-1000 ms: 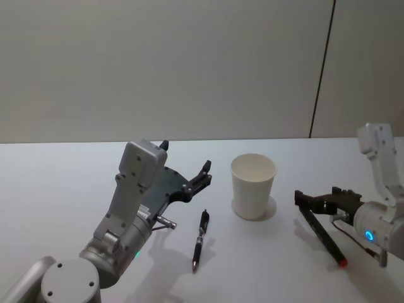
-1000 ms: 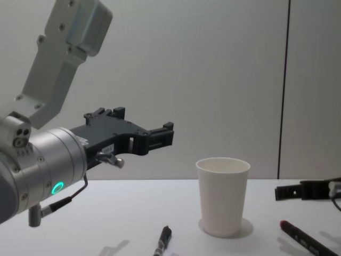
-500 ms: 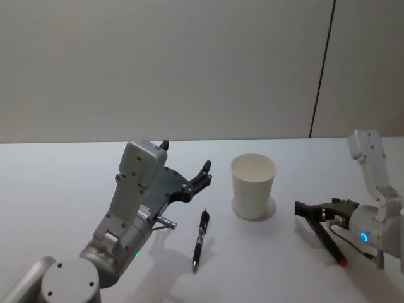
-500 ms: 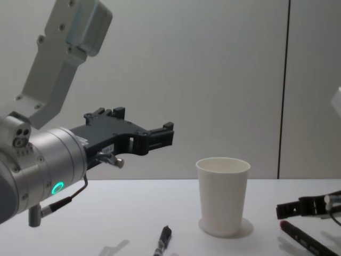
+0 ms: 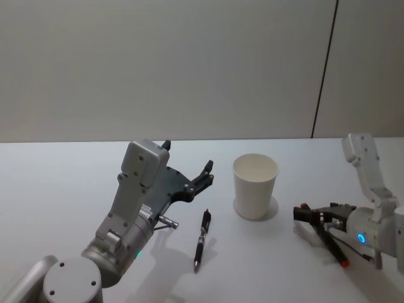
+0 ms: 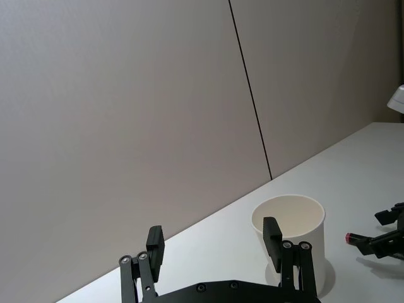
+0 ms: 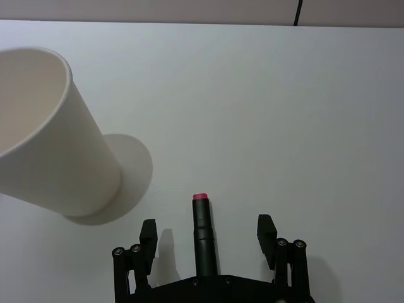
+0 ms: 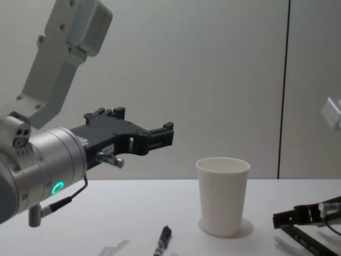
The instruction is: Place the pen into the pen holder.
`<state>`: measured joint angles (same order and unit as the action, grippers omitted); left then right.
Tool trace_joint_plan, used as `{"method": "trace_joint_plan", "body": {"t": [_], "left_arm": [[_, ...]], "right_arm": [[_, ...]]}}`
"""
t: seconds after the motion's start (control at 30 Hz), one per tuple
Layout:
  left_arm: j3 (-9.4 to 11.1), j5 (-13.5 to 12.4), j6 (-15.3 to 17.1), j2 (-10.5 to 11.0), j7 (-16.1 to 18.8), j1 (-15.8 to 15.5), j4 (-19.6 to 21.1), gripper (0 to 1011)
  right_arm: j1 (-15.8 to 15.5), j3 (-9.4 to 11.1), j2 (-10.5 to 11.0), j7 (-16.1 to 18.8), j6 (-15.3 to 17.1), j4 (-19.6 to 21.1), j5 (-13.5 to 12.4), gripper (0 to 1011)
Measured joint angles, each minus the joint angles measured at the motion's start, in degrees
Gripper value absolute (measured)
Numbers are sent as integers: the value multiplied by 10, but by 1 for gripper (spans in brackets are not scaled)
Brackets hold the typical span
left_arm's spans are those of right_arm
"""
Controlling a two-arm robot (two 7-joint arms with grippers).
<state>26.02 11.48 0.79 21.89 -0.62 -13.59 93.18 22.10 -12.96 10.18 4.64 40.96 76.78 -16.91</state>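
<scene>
Head view: the L arm is bent and held up over the tabletop (image 5: pixel 63 183). The L end effector (image 5: pixel 187 155) is spread wide w/ nothing in it and is aimed twd the pen holder (image 5: pixel 255 186). A black pen (image 5: pixel 201 240) is laid flat just below it, left of the holder. The R arm is bent down low at the right. The R end effector (image 5: pixel 314 212) is set right over a red-tipped pen (image 5: pixel 331 243), right of the holder.

Chest view: the L end effector (image 8: pixel 144 121) is held level, well above the black pen (image 8: pixel 162 241). The pen holder (image 8: pixel 222 197) is stood upright. The R end effector (image 8: pixel 287 217) is seen low, just over the red-tipped pen (image 8: pixel 301 240).

L wrist view: the L end effector (image 6: pixel 213 240) is spread wide, w/ the pen holder (image 6: pixel 306 240) seen past it.

R wrist view: the R end effector (image 7: pixel 207 228) is spread wide. The red-tipped pen (image 7: pixel 201 214) is laid btw the fingers (image 7: pixel 148 232), not touched. The pen holder (image 7: pixel 57 145) is near.
</scene>
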Motion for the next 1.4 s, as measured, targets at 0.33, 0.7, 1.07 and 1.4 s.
{"method": "trace_joint_plan", "body": {"t": [0.33,0.7,1.07,1.4], "left_arm": [[0,0,0,0,0,0,0,1000],[0,0,0,0,0,0,0,1000],[0,0,0,0,0,0,0,1000],[0,0,0,0,0,0,0,1000]], "right_arm": [[12,-3,-4,12,-4,-22,14,996],[23,-4,-7,23,-7,-43,26,733],[32,-5,-10,30,-7,-59,33,390],[37,-3,-11,32,-4,-66,36,168]]}}
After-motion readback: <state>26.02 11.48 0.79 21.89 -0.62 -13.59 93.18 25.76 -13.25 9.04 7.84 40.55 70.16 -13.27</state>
